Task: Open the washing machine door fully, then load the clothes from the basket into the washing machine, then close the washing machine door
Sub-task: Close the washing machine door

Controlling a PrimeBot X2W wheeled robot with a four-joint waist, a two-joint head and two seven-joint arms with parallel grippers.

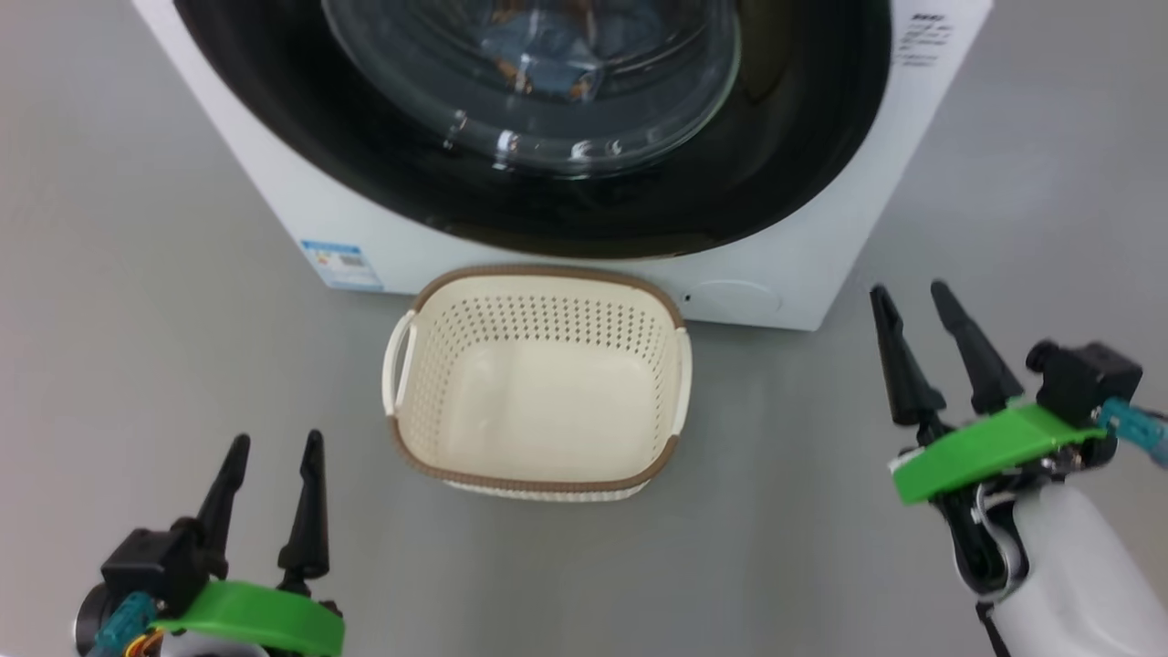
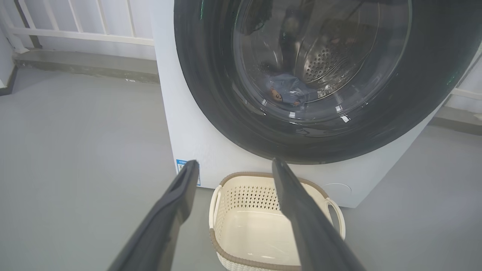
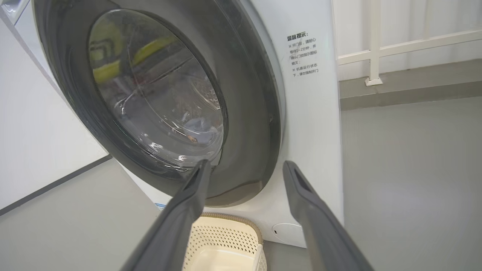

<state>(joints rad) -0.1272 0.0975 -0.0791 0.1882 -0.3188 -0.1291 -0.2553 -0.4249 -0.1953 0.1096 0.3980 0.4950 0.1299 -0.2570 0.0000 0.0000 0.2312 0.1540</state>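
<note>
Nearest, at the lower left of the head view, the left gripper (image 1: 276,438) hangs over the grey floor (image 1: 137,365) with its two dark fingers spread wide, holding nothing. Across at the right, and a little further forward, the right gripper (image 1: 908,288) points the same way. Its fingers are also parted and nothing lies between them (the right wrist view shows the same wide gap). Neither gripper touches anything.

Between the two, further on, the basket (image 1: 547,270) stands upright on the floor, well apart from both grippers. Its whole cream bottom is in plain sight, and one handle shows on each short side. Its far rim sits just before the foot of the washing machine (image 1: 803,255); whether they touch cannot be told. A small blue label (image 1: 340,265) is low on the machine's white front, to the left of the basket.

Above the basket, the washing machine door (image 1: 319,119) lies shut against the front of the machine, its glossy black ring round the bulging glass. Through that glass the clothes (image 1: 538,55) show as a light blue heap with small orange-brown marks, low in the perforated steel drum.

A block of printed text (image 3: 303,54) sits high on the machine's front, right of the door. Beyond the machine, a white railing (image 2: 75,34) runs along a low grey kerb.
</note>
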